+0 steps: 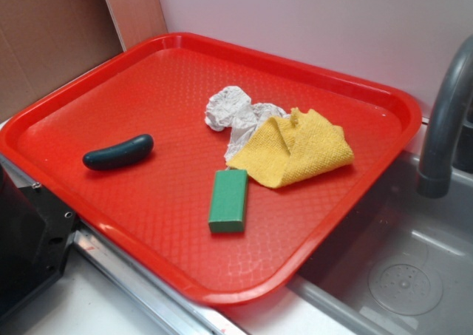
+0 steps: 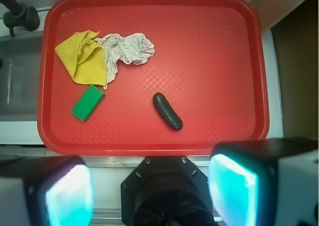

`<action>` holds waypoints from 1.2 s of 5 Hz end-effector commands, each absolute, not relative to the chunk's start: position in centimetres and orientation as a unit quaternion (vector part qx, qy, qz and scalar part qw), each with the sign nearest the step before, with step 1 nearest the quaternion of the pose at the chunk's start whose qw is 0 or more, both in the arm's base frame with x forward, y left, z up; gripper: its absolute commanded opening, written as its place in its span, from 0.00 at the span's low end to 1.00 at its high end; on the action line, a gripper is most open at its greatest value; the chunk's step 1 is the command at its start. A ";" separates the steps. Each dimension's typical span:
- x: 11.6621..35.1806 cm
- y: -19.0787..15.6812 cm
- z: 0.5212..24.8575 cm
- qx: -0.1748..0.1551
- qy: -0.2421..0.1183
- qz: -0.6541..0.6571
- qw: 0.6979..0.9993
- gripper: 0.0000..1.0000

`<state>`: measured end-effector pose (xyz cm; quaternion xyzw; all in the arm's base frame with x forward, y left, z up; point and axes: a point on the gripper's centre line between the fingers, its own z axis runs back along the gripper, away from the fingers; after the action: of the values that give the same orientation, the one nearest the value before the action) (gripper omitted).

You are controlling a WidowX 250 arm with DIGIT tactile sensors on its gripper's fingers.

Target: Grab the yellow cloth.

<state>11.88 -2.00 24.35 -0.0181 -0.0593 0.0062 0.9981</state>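
Four items are lying on a red tray (image 1: 89,113), which is resting on a worktop beside a grey sink (image 1: 399,268) with a dark faucet (image 1: 443,120). Item one, the yellow cloth (image 1: 299,149), is sitting folded and bunched toward the sink side of the tray, and in the wrist view it is showing at the tray's upper left (image 2: 82,58). Item two, a crumpled white rag (image 1: 236,117), is touching the cloth, with one edge partly tucked under the yellow fabric. Item three, a green block (image 1: 228,200), is lying flat just beside the cloth's near corner; whether the two are touching cannot be told. Item four, a dark green cucumber-shaped piece (image 1: 118,151), is lying alone, well apart from the rest. The pincer (image 2: 149,188) is hanging outside the tray's near rim, its fingers (image 2: 67,193) standing wide apart and gripping nothing, well away from the cloth
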 end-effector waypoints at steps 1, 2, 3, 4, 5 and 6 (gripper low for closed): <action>11.9 -2.0 24.4 -0.018 -0.059 0.006 0.998 1.00; 12.9 -2.5 23.4 -0.015 -0.079 -0.010 0.997 1.00; 15.0 -3.5 21.9 0.000 -0.132 -0.080 0.988 1.00; 17.3 -4.6 20.4 0.009 -0.151 -0.124 0.981 1.00; 19.8 -6.1 18.6 -0.008 -0.156 -0.143 0.977 1.00; 21.6 -7.9 16.7 -0.023 -0.165 -0.154 0.974 1.00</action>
<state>21.42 -7.59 15.69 -0.0237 -0.1480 -0.1509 0.9771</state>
